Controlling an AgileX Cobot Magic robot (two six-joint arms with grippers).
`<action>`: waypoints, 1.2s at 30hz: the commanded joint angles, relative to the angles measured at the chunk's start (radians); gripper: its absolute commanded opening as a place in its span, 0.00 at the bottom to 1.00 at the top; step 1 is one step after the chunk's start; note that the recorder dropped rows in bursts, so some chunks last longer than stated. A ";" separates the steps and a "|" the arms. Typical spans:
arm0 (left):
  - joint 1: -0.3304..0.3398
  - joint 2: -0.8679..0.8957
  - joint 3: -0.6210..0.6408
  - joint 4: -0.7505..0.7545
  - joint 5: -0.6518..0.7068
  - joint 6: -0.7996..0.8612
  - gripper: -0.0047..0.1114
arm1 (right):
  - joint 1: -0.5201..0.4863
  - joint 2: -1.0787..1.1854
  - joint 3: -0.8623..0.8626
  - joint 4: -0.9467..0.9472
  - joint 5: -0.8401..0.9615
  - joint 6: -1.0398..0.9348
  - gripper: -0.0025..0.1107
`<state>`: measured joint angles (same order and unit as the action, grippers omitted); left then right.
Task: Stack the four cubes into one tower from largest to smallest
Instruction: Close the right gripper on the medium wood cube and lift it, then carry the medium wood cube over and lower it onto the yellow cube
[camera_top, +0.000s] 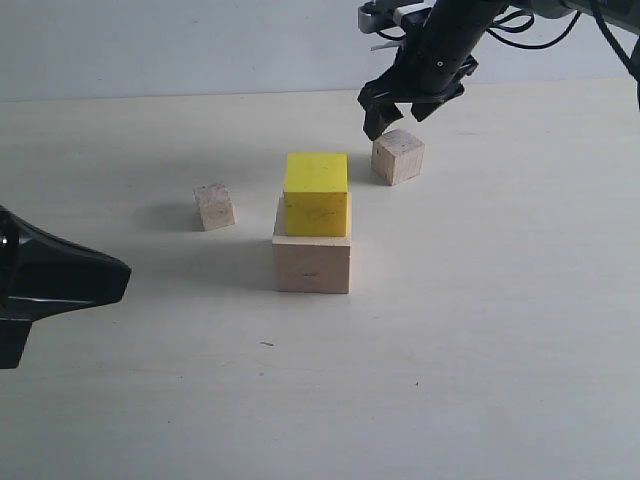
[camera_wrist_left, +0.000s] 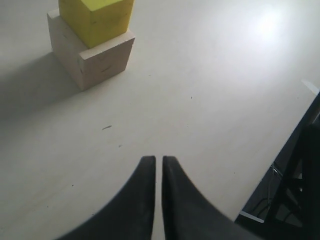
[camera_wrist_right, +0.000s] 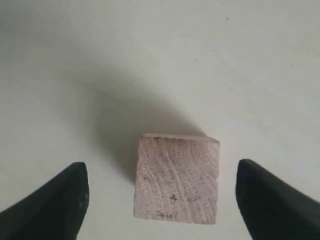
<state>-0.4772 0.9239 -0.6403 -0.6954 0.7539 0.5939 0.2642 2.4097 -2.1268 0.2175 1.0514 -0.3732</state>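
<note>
pale, matte worktop (camera_top: 150, 400) is running back to a plain light wall (camera_top: 150, 40), catching a soft glare in the left wrist view and carrying only a few tiny specks. on it the tower is standing half built: the yellow cube (camera_top: 316, 193) is sitting on the large pale cube (camera_top: 312, 265), not quite centred. the right claw (camera_top: 398, 118) is hovering spread wide just above the far small cube (camera_top: 398, 157), which is resting on the worktop behind and right of the stack; the right wrist view is showing it inside the gap but nearer one side. judging by this, the claw should be centring first, then lowering straight and closing on two flat opposite faces. the other small cube (camera_top: 214, 206) is lying left of the stack. the left claw (camera_wrist_left: 158, 165) is hanging pressed together, holding nothing, apart from the stack.
</note>
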 joint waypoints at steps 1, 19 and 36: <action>0.002 -0.007 0.002 0.006 0.002 0.004 0.11 | -0.002 0.020 -0.003 -0.015 -0.016 0.003 0.69; 0.002 -0.007 0.002 0.013 0.000 0.004 0.11 | -0.002 0.069 -0.003 -0.015 -0.007 0.031 0.43; 0.002 -0.031 -0.026 0.007 0.000 0.000 0.11 | -0.003 -0.232 -0.004 0.036 0.170 -0.229 0.02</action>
<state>-0.4772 0.9158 -0.6450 -0.6847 0.7556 0.5939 0.2642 2.2640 -2.1268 0.2007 1.2124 -0.5520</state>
